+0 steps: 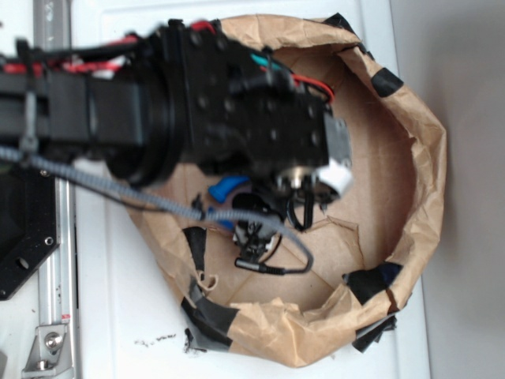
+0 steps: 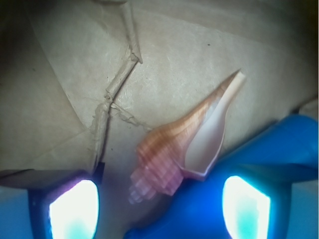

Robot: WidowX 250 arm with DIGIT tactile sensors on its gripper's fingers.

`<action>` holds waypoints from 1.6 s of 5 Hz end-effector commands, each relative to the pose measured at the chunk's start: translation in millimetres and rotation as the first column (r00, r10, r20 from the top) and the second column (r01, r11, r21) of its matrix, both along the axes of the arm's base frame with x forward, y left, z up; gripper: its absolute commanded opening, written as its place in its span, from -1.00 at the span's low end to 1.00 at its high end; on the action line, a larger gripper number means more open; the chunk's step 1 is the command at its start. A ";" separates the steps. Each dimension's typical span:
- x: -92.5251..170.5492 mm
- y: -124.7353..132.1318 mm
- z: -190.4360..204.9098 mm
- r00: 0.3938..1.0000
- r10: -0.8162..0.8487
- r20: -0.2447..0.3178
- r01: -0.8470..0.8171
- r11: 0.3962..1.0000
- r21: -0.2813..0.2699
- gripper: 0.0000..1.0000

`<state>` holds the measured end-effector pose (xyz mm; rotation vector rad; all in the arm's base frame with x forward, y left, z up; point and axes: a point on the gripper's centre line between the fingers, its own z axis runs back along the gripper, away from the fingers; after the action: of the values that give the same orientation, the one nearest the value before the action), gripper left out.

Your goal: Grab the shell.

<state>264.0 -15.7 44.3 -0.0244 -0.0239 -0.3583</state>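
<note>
Wrist view: shell [image 2: 182, 149] lies slantwise between the spread jaws, nearer the right one, touching the blue bottle [image 2: 259, 164].

The black arm [image 1: 118, 110] reaches in from the left, wrist bent downward, the gripper [image 1: 256, 225] hanging low beneath it, its blue-tipped fingers [image 2: 72, 209] spread apart.

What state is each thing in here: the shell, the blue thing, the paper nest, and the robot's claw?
Shell: lying on its side on the paper, opening facing the wrist camera, ungrasped.
Blue bottle: lying down, touching the shell.
Paper ring: crumpled, taped, walls standing around the floor.
Gripper: open, low over the shell, fingers on either side.
</note>
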 end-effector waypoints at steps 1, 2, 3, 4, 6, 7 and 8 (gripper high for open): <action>-6.9 5.7 -43.6 0.997 -0.019 -0.071 0.021 0.999 0.030 1.00; -4.4 17.6 -44.5 0.996 0.044 -0.080 -0.042 0.999 0.030 1.00; -1.3 23.5 -35.8 0.992 0.108 -0.063 -0.108 0.994 0.000 -1.00; 0.0 25.7 -25.8 0.991 0.120 -0.054 -0.121 0.992 -0.015 -1.00; 6.7 32.6 10.3 0.984 0.178 -0.028 -0.178 0.984 -0.016 -1.00; 21.4 39.7 61.3 0.949 0.310 0.060 -0.310 0.951 -0.018 -1.00; 23.6 37.3 112.3 0.946 0.307 0.100 -0.305 0.952 -0.031 -1.00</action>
<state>285.3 13.1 136.2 -0.0237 -0.0454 -0.0559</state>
